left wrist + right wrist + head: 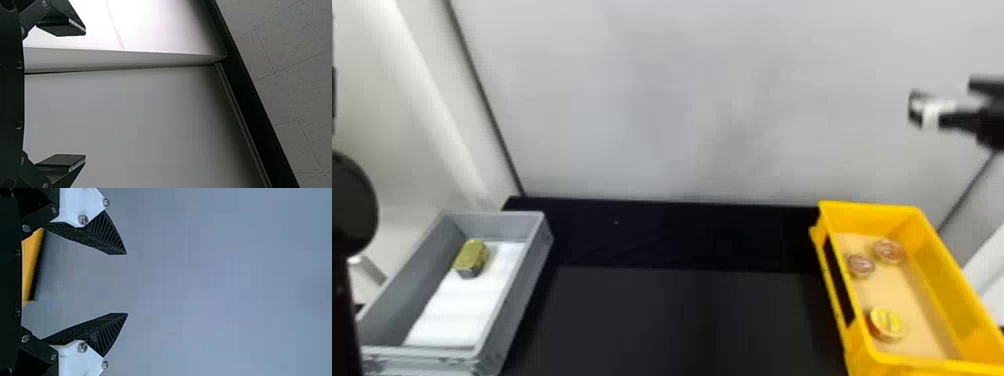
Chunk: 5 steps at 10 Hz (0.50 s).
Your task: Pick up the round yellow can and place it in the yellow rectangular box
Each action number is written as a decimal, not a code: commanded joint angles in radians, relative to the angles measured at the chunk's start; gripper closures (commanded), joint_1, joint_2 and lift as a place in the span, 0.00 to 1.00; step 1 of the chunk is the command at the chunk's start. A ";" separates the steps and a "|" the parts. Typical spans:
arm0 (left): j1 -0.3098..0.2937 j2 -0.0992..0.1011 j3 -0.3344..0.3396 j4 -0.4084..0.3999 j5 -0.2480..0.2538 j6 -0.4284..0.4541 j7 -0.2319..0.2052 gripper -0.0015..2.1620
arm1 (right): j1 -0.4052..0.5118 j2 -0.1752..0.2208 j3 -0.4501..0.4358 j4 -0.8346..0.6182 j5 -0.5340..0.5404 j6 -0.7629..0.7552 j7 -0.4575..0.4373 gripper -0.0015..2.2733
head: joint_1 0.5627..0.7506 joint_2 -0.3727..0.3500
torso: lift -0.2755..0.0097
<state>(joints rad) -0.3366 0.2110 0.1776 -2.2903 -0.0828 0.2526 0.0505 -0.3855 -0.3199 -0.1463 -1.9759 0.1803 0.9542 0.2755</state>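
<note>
My left gripper point(85, 94) and right gripper point(127, 284) are spread and empty, and the round yellow can point(887, 324), already inside the yellow rectangular box point(934, 260), looks light, stiff and slick, best pinched across its sides.

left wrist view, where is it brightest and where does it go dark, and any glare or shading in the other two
left wrist view: upper panel nearly washed out white, lower panel grey and darkening toward the black beam; head view: soft grey shading on the back wall; right wrist view: fairly even light, small glints on the screws
</note>
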 commanded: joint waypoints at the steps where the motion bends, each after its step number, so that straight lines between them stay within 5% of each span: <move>1: 0.001 -0.001 0.000 0.000 -0.003 0.001 0.000 0.07 | -0.070 0.024 0.123 -0.179 0.039 0.023 -0.165 0.15 | 0.53 0.59 | 0.96; 3: 0.002 -0.001 0.002 0.000 -0.005 0.001 0.000 0.07 | -0.124 0.070 0.171 -0.274 0.013 -0.086 -0.314 0.15 | 0.53 0.59 | 0.96; 5: 0.008 -0.001 0.008 0.000 -0.006 -0.006 -0.001 0.07 | -0.165 0.079 0.177 -0.287 -0.061 -0.135 -0.372 0.15 | 0.53 0.59 | 0.96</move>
<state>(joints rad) -0.3320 0.2100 0.1811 -2.2903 -0.0885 0.2512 0.0502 -0.5231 -0.2490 0.0219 -2.2544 0.1551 0.8556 -0.0767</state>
